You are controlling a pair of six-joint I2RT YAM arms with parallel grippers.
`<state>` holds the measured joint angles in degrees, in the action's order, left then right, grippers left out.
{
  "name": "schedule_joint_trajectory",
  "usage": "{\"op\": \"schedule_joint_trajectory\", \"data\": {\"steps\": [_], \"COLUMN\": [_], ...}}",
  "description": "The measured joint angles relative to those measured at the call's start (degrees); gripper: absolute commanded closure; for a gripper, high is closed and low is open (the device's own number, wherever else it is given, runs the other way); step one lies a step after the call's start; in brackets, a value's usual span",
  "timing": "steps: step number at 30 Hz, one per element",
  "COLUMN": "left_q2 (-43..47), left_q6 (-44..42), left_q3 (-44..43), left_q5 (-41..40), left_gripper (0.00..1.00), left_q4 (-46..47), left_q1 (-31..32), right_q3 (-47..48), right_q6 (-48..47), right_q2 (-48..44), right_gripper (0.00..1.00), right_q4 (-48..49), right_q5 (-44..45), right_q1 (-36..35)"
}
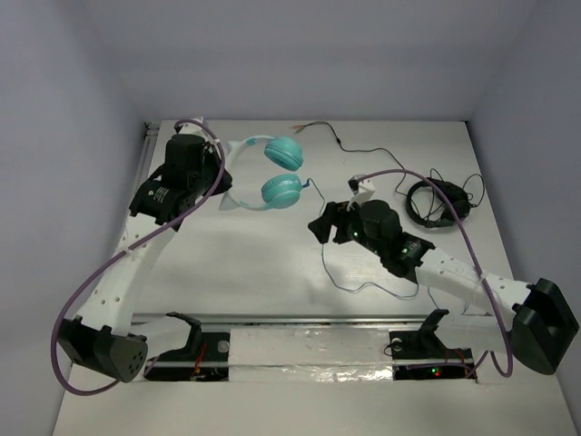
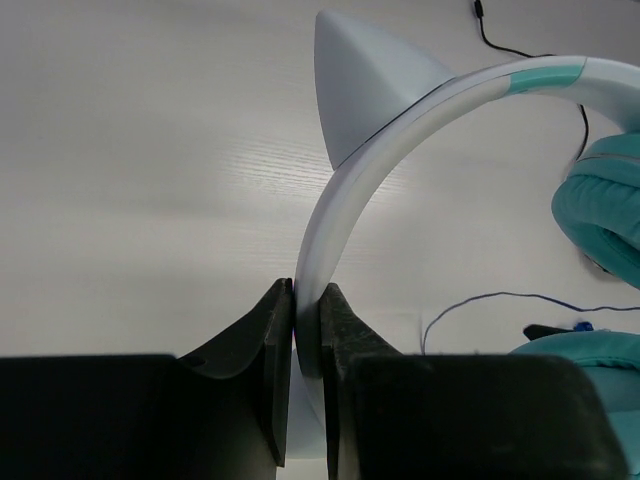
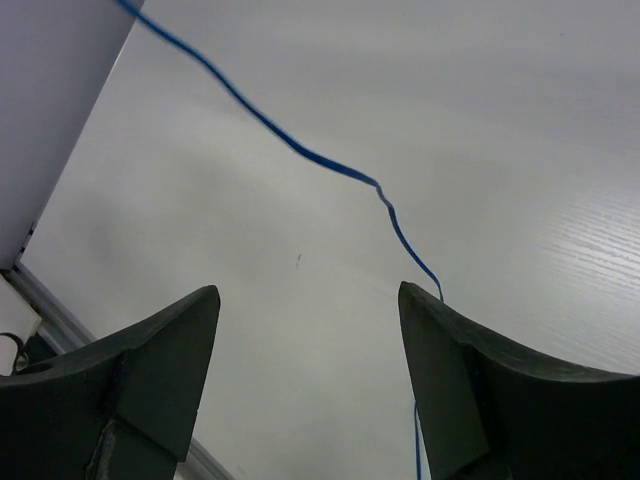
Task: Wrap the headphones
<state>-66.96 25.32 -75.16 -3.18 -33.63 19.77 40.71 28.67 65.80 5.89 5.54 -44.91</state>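
Observation:
The teal headphones (image 1: 282, 189) hang in the air above the back left of the table, two round cups side by side and the pale headband curving to their left. My left gripper (image 1: 219, 184) is shut on that headband; in the left wrist view the black fingers (image 2: 306, 300) pinch the white band (image 2: 400, 120) just below a pointed ear (image 2: 365, 80), with a teal cup (image 2: 605, 200) at the right edge. The thin blue cable (image 1: 324, 259) trails from the cups toward the front. My right gripper (image 1: 322, 227) hovers over it, open (image 3: 308, 290); the cable (image 3: 300, 150) runs past the right finger and nothing sits between the fingers.
Black headphones (image 1: 440, 202) with a coiled black cable lie at the back right. Another thin black cable (image 1: 363, 150) runs along the back of the table. A metal rail (image 1: 300, 320) crosses the near edge, and walls close in the left and back sides.

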Motion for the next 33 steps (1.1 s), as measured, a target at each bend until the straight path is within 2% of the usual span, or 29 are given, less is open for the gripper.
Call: {"op": "schedule_joint_trajectory", "data": {"steps": [7,14,22,29,30,33], "left_q2": [-1.29,-1.49,-2.64,-3.02,-3.13,-3.45], "left_q6": [-1.42,-1.73,-1.73,-1.29,-1.03,0.02], "left_q3": [-4.85,-8.79,-11.98,-16.55,-16.94,-17.09], "left_q5": [8.13,11.82,16.13,18.99,19.41,20.61], "left_gripper": [1.0,1.0,1.0,1.0,1.0,1.0], "left_q4": [-3.96,-4.22,-5.55,-5.38,-4.87,-3.02], "left_q1": [-3.02,-4.07,-5.01,-7.15,-7.32,-7.67], "right_q3": [-2.27,-4.31,-4.81,-8.22,-8.79,-10.73], "right_q6": [1.42,1.84,2.12,4.92,5.51,7.02], "right_q2": [5.03,5.22,11.98,12.24,12.07,11.52], "right_gripper": [0.26,0.27,0.3,0.3,0.31,0.44], "right_q4": [6.47,10.75,15.63,18.67,19.12,20.52], "right_q5": [-1.18,-1.38,-1.99,-4.76,-5.22,-6.88], "right_q1": [0.31,0.37,1.07,1.4,1.4,1.4]}}
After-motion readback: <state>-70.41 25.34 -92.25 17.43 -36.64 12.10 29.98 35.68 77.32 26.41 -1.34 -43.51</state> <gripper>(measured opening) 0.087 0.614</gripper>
